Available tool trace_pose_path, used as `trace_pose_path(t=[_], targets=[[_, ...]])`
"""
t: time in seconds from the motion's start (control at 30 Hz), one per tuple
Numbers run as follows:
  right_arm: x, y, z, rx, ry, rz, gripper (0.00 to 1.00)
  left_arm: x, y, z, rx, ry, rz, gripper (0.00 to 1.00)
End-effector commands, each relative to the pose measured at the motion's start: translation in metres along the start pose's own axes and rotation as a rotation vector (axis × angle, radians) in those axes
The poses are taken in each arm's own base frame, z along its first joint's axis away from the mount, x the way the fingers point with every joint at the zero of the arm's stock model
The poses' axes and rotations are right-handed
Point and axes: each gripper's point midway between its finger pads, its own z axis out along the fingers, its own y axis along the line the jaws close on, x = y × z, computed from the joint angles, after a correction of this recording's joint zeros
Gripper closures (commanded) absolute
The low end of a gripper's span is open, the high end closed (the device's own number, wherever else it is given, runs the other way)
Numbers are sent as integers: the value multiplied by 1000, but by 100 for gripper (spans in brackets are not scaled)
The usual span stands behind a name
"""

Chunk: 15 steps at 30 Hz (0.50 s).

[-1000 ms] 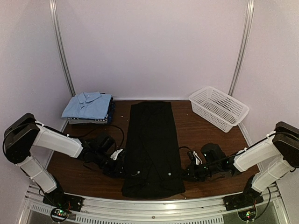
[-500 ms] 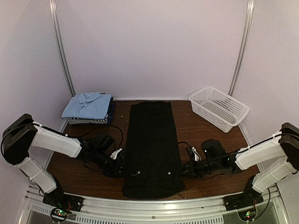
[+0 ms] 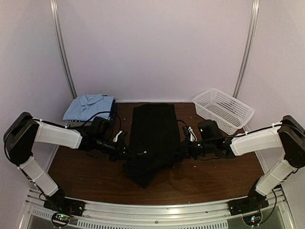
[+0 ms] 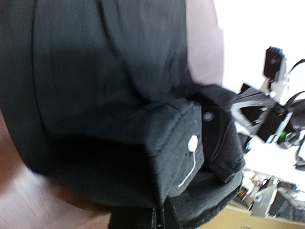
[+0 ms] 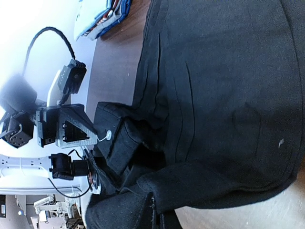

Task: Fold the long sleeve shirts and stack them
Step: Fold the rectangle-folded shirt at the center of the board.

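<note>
The large black long sleeve shirt (image 3: 153, 126) lies lengthwise down the middle of the table. Its near end is raised off the wood, and a loose fold (image 3: 143, 175) sags between the arms. My left gripper (image 3: 129, 153) is shut on the shirt's left edge, and my right gripper (image 3: 181, 152) is shut on its right edge. In the left wrist view, black cloth (image 4: 95, 71) with a white button (image 4: 192, 142) fills the frame above the shut left gripper (image 4: 159, 218). In the right wrist view, the right gripper (image 5: 157, 217) pinches a thick black hem (image 5: 224, 191).
A stack of folded shirts with a light blue collared one (image 3: 89, 107) on top sits at the back left; its edge (image 5: 107, 14) shows in the right wrist view. A white mesh basket (image 3: 223, 110) stands at the back right. Bare brown tabletop (image 3: 214, 179) lies near the front.
Both grippers have shut on the black shirt's near side edges and carried them up and away from the front edge. The flat near end is now bunched and sagging.
</note>
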Motion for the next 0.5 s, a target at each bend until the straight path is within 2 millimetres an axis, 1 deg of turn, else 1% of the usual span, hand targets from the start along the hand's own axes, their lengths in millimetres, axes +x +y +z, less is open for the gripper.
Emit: trace_pose_path(t=[0.0, 0.13, 0.2, 0.23, 0.3, 0.33, 0.4, 0.47], targets=[[-52, -4, 13, 14, -86, -50, 100, -60, -31, -15, 137, -121, 9, 100], [-92, -21, 28, 38, -128, -23, 100, -98, -13, -19, 119, -208, -62, 100], [-106, -28, 35, 27, -148, 5, 100, -113, -4, -19, 113, -246, -85, 100], [-111, -35, 39, 28, -151, 24, 100, -117, 0, -16, 111, -250, -91, 100], [-119, -37, 44, 17, -165, 36, 100, -125, 5, -10, 106, -248, -95, 100], [-120, -38, 47, 13, -166, 45, 100, -127, 7, -7, 105, -247, -99, 100], [-119, -41, 49, 11, -163, 60, 100, -129, 13, -2, 97, -240, -106, 100], [-118, -45, 47, 25, -174, 66, 100, -127, 16, 0, 89, -232, -109, 100]])
